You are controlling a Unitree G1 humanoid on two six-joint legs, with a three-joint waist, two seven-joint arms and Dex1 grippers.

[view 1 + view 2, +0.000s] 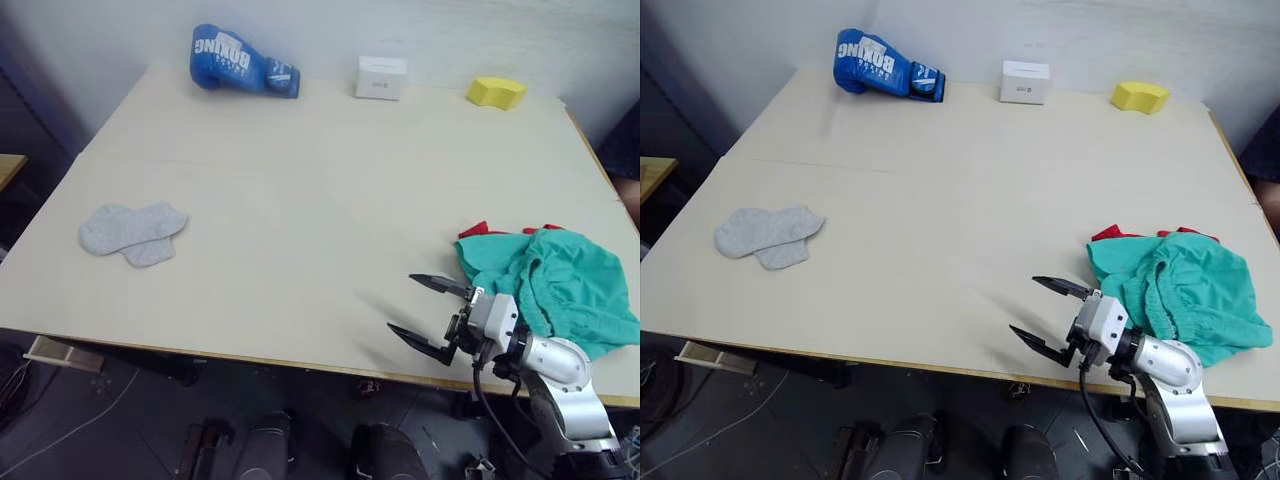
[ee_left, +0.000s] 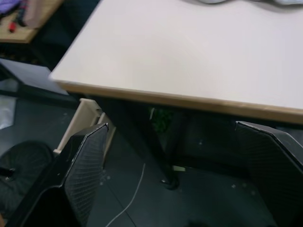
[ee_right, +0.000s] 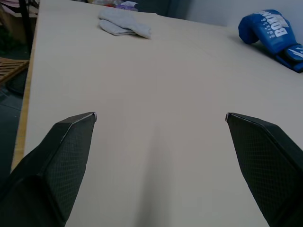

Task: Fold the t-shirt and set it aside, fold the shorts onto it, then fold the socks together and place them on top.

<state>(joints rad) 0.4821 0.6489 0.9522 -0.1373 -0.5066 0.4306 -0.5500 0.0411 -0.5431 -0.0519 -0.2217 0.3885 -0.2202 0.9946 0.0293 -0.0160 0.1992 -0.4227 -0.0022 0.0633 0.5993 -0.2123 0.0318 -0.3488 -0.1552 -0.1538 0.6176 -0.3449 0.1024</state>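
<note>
The teal-green shorts (image 1: 560, 285) lie crumpled at the table's right front, on top of the red t-shirt (image 1: 478, 231), of which just a strip shows at their far edge. The light grey socks (image 1: 133, 231) lie overlapping near the left side of the table. My right gripper (image 1: 401, 302) hovers open and empty over the front edge, just left of the shorts, with its fingers pointing left toward the socks (image 3: 124, 22). In the left wrist view my left gripper (image 2: 171, 125) is open and empty, below and outside the table's edge (image 2: 180, 101).
Along the far edge of the beige table (image 1: 320, 190) sit a blue boxing glove (image 1: 240, 60), a small white box (image 1: 381, 77) and a yellow sponge (image 1: 497, 92). Bare tabletop lies between the socks and the shorts.
</note>
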